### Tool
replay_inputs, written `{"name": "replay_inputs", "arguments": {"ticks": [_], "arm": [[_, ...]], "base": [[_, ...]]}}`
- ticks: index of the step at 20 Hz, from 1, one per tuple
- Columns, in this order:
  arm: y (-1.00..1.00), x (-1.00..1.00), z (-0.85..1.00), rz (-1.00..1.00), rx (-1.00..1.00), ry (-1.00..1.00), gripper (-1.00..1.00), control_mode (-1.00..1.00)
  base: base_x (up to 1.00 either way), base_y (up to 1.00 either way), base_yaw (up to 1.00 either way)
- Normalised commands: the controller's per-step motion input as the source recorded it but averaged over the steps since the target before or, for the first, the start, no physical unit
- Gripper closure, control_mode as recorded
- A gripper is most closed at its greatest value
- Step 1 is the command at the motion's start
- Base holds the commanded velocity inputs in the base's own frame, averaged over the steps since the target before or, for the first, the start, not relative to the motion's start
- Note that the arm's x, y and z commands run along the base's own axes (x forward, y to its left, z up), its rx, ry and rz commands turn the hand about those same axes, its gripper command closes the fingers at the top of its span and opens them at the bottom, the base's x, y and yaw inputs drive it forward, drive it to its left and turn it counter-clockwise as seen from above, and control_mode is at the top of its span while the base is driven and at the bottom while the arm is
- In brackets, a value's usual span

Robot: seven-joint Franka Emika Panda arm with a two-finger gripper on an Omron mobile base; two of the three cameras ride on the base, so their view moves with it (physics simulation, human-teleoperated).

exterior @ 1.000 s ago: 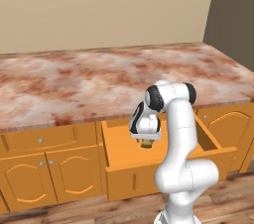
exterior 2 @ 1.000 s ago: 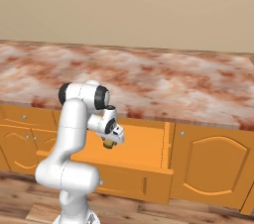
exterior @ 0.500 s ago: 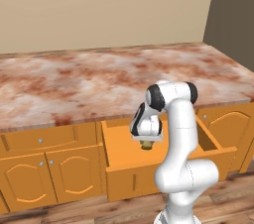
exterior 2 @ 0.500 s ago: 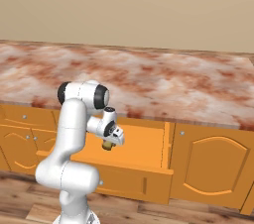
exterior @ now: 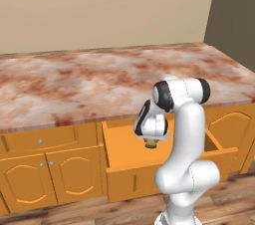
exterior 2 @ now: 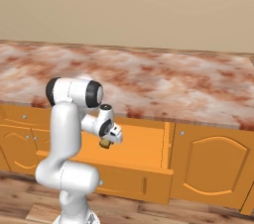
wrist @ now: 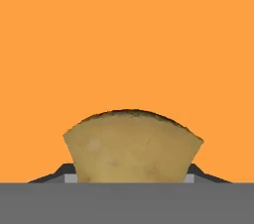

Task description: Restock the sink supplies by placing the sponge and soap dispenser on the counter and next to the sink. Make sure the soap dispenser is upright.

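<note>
A: What surrounds the arm?

B: One long table of reddish-brown and white marbled stone point(exterior: 84, 82) runs along a beige wall, with orange wooden cabinets beneath it. One orange drawer point(exterior: 149, 167) stands pulled open under the table's edge, and the white arm bends down over it. Closed cabinet doors point(exterior: 50, 176) sit to either side of the drawer.

A: Where is the sponge?

B: One small yellow-tan sponge point(wrist: 133, 147) sits pinched between the dark fingers point(wrist: 67, 172) of the two-finger gripper point(exterior: 150, 143), which are closed narrowly on it. The gripper hangs over the open drawer, below the table's front edge. From the hand camera, the sponge's rounded end has a darker rim, and flat orange drawer surface lies behind it.

A: Does anything block the way?

B: The overhanging table edge lies just above and behind the gripper; the drawer's front panel stands in front of it.
</note>
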Motion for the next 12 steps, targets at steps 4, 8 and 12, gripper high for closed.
{"name": "replay_inputs", "arguments": {"ticks": [4, 8, 12], "arm": [[-0.01, -0.25, 1.0, -0.03, 0.0, -0.06, 1.0, -1.0], [-0.04, -0.14, 1.0, -0.04, 0.0, -0.02, 1.0, -1.0], [-0.06, -0.17, 1.0, -0.06, 0.0, 0.0, 1.0, -1.0]], "base": [[0.0, 0.0, 0.0], [0.0, 0.0, 0.0], [0.0, 0.0, 0.0]]}}
